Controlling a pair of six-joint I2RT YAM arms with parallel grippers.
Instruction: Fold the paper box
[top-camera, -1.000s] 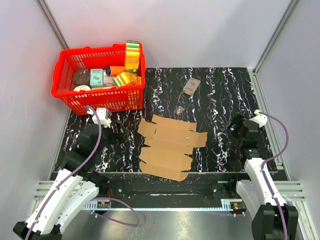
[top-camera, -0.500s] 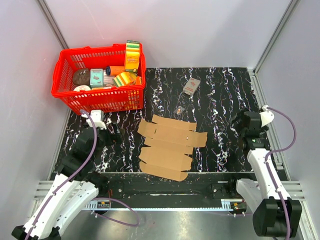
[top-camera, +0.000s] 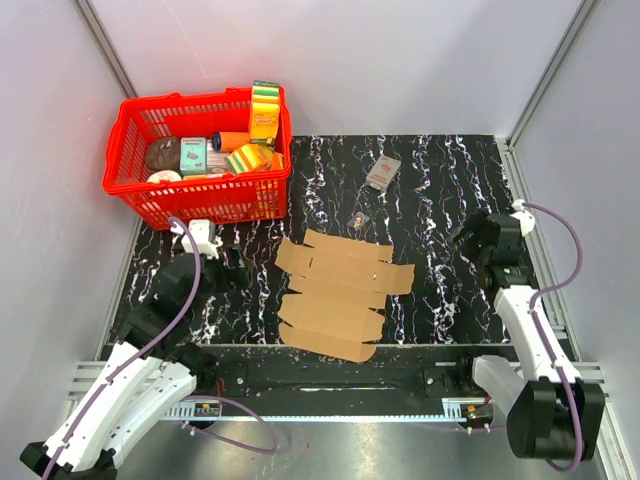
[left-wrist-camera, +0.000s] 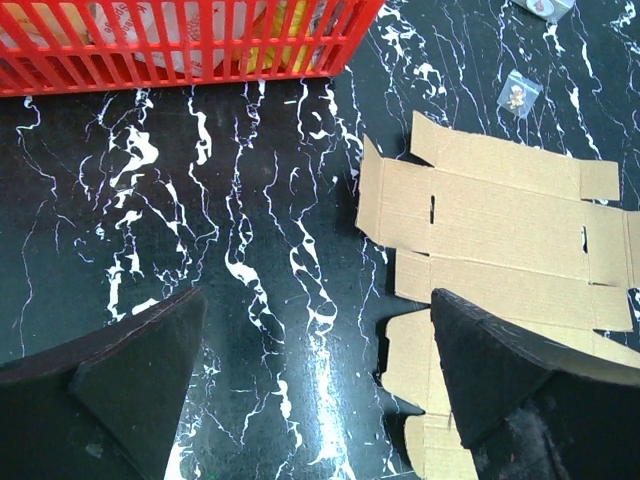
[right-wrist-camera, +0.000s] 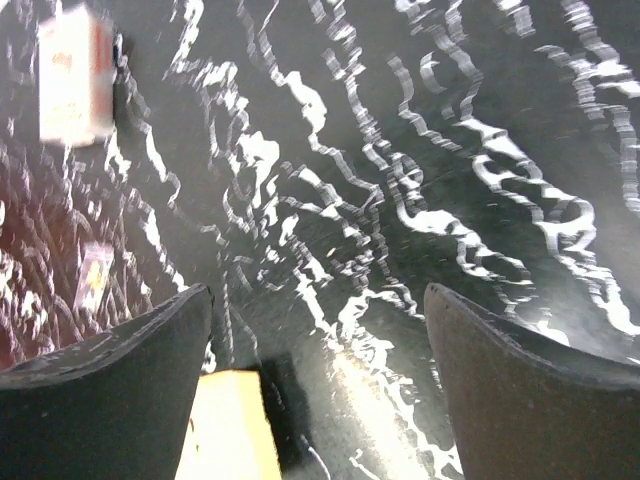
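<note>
The paper box (top-camera: 335, 295) is a flat brown die-cut cardboard sheet with flaps and notches, lying unfolded near the table's front edge. Its left part shows in the left wrist view (left-wrist-camera: 490, 230). My left gripper (top-camera: 234, 268) hovers just left of the sheet and stands open (left-wrist-camera: 315, 300), with only bare table between its fingers. My right gripper (top-camera: 466, 243) hangs to the right of the sheet, apart from it, and is open and empty (right-wrist-camera: 318, 290). A bright corner of the sheet (right-wrist-camera: 228, 425) shows by its left finger. That view is blurred.
A red basket (top-camera: 127, 125) full of packets stands at the back left, its wall (left-wrist-camera: 180, 45) close ahead of my left gripper. A small grey-and-red packet (top-camera: 383, 172) and a tiny clear bag (top-camera: 360, 218) lie behind the sheet. Side walls enclose the black marbled table.
My right arm swung out to the right, then came back left and farther from the base. My left arm drew back slightly, then returned. The sheet has not moved.
</note>
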